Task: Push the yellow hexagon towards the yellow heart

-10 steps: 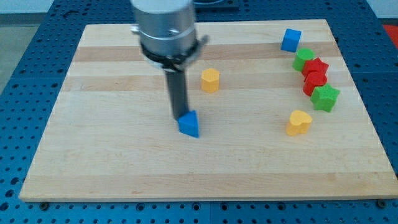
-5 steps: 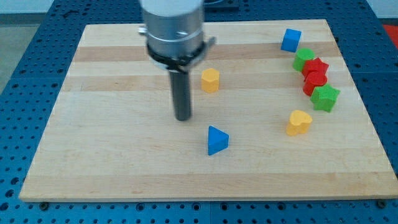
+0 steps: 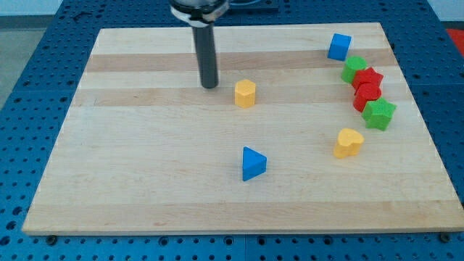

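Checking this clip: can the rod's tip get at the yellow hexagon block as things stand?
Probably yes: my tip stands just left of the yellow hexagon block, bare wooden board between them.

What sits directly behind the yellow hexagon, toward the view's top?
Only bare wooden board lies behind the yellow hexagon. My tip stands apart at its upper left, not touching. Nothing there is covered.

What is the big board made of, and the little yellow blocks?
The board looks like pale wood: long grain stripes, matte. The yellow hexagon and yellow heart look like smooth plastic or painted wood; even colour, no grain showing, so I can't tell which.
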